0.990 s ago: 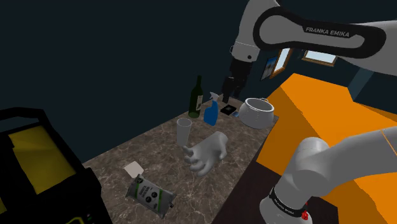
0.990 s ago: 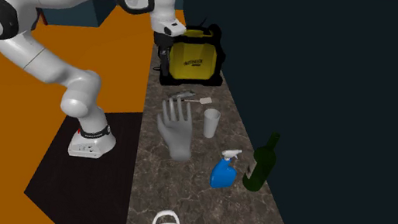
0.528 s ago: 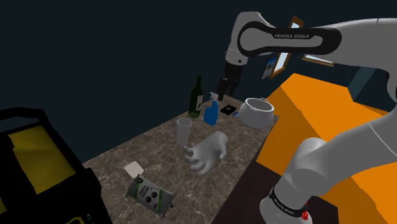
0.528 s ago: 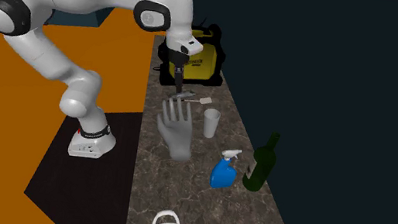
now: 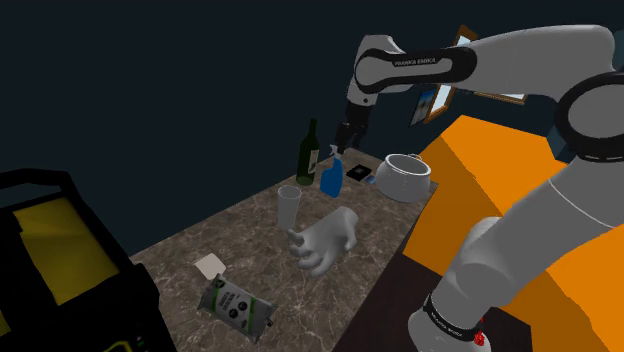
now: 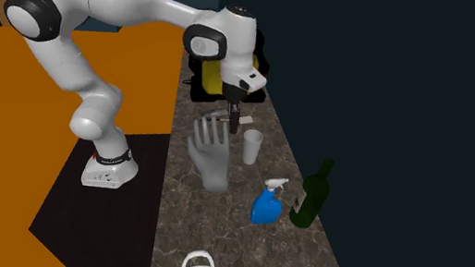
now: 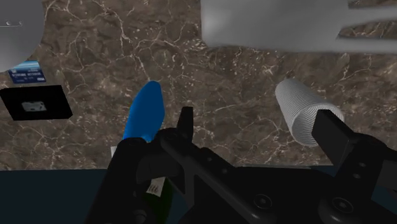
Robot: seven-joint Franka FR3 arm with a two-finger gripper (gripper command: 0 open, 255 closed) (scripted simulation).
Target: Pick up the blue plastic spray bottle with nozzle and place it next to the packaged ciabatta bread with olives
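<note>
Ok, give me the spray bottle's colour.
Blue; the spray bottle shows best in the second exterior view.

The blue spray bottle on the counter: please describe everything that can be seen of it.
The blue plastic-looking spray bottle has a rounded blue body and a pale trigger head with a nozzle. It stands upright on the brown marbled countertop, beside the dark green glass bottle, with the grey hand model on its other side. Only the countertop touches it; the open black gripper hangs above, clear of it.
</note>
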